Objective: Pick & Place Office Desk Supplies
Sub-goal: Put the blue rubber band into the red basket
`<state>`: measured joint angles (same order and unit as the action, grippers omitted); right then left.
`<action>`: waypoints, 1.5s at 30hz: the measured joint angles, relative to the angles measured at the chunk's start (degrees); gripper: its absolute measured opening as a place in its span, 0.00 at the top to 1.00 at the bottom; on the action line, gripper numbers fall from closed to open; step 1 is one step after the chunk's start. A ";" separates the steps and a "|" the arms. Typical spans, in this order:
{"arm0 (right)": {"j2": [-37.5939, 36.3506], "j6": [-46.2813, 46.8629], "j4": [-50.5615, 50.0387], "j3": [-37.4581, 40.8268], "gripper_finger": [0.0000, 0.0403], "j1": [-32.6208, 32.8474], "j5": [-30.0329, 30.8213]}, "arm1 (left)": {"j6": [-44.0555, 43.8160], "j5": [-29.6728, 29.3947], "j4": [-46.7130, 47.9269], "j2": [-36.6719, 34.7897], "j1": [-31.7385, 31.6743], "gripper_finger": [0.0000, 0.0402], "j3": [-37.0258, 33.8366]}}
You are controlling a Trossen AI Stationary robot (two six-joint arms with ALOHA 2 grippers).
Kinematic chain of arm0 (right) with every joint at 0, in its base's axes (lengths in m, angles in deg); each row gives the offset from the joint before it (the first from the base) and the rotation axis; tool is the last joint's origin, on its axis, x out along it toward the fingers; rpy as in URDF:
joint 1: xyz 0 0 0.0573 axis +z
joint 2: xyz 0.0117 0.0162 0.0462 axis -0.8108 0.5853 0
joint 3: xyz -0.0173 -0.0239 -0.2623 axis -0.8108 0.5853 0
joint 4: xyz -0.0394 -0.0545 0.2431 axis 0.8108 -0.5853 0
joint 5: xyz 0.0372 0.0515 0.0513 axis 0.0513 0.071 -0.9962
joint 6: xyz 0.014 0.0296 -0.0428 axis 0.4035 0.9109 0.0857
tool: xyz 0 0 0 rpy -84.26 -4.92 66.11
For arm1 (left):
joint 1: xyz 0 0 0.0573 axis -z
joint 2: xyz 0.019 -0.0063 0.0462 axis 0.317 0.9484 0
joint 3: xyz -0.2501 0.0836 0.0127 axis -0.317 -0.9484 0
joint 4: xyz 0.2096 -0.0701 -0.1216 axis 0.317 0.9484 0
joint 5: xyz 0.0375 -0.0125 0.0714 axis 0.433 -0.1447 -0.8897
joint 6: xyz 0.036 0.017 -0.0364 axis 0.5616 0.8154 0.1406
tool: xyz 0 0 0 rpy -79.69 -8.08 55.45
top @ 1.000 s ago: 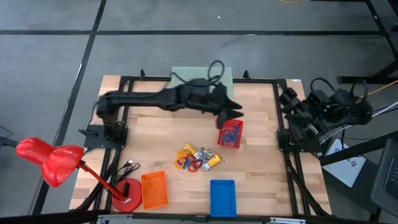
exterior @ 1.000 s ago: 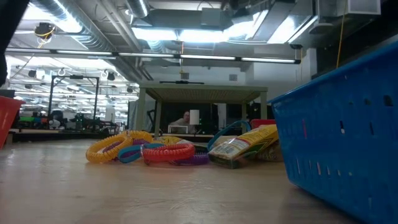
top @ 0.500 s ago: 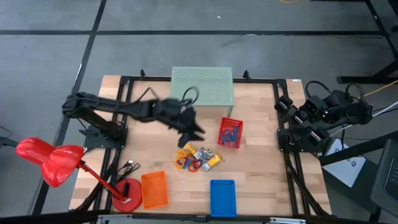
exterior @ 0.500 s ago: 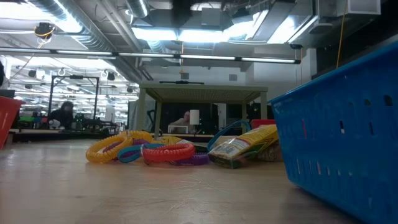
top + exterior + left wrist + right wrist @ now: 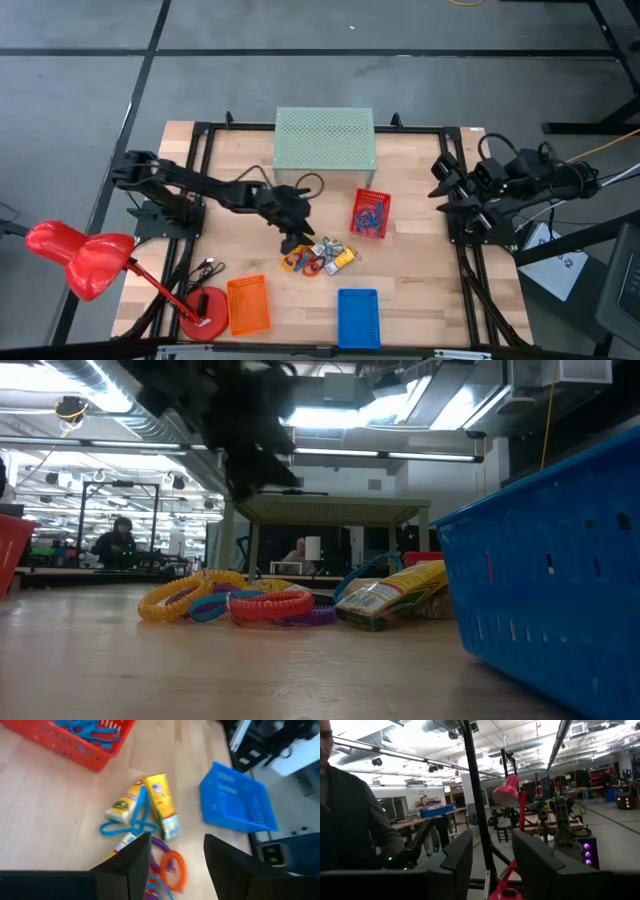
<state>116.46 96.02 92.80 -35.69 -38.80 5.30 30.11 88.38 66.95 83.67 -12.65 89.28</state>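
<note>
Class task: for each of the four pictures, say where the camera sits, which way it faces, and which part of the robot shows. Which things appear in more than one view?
High view: above the table, looking down; both arms, left gripper over the pile of supplies.
Low view: table height, facing the room; pile, blue basket.
Left wrist view: looking down past open fingers at pile and blue basket.
Right wrist view: at the table's right edge, facing across; open fingers, red lamp.
Shared: pile and blue basket.

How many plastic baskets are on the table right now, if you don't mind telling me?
3: a red basket holding blue clips, an orange basket and a blue basket at the near edge.
</note>
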 joint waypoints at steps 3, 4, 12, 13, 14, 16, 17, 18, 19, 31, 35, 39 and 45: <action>0.86 0.04 -0.17 0.00 0.65 0.00 0.17 | 1.94 -1.23 -0.20 5.65 0.04 0.55 2.53; 1.07 0.04 -0.17 0.00 0.65 0.00 0.17 | 2.64 -1.28 0.05 7.47 0.08 0.55 3.36; 1.62 1.79 -0.70 0.00 0.65 0.00 -0.31 | 7.00 -7.44 8.69 13.34 -0.59 0.55 8.57; 1.62 1.79 -0.84 0.00 0.65 0.00 -0.31 | 7.12 -8.15 9.25 13.35 -1.07 0.55 8.49; 1.60 1.75 -1.00 0.00 0.65 0.00 -0.33 | 7.53 -8.59 9.08 13.30 -1.62 0.55 8.54; 1.62 1.75 -1.41 0.00 0.65 0.00 -0.33 | 9.37 -10.49 8.98 13.20 -2.29 0.55 8.75; 1.60 1.75 -1.83 0.00 0.65 0.00 -0.33 | 10.56 -11.22 9.52 13.20 -2.51 0.55 8.70; 1.60 1.75 -2.31 0.00 0.65 0.00 -0.31 | 11.62 -11.27 9.93 13.20 -2.63 0.55 8.62; 1.60 1.75 -2.70 0.00 0.65 0.00 -0.31 | 12.20 -10.57 10.39 13.09 -2.59 0.55 8.60; 1.61 5.06 -3.16 0.00 0.65 0.01 -0.48 | 20.22 -1.10 24.28 8.08 9.29 0.55 8.64; 1.60 4.00 -3.16 0.00 0.65 -0.07 -0.08 | 17.47 -2.54 24.41 8.82 10.17 0.55 8.60; 1.60 2.97 -3.14 0.00 0.65 -0.07 1.25 | 16.18 -3.34 24.04 9.03 10.33 0.55 8.62; 1.60 2.84 -3.16 0.00 0.65 -0.07 1.66 | 15.84 -6.17 22.39 9.17 6.61 0.55 8.20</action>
<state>118.06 98.86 89.64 -35.69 -38.86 6.96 45.95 82.21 89.34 92.85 -6.04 97.48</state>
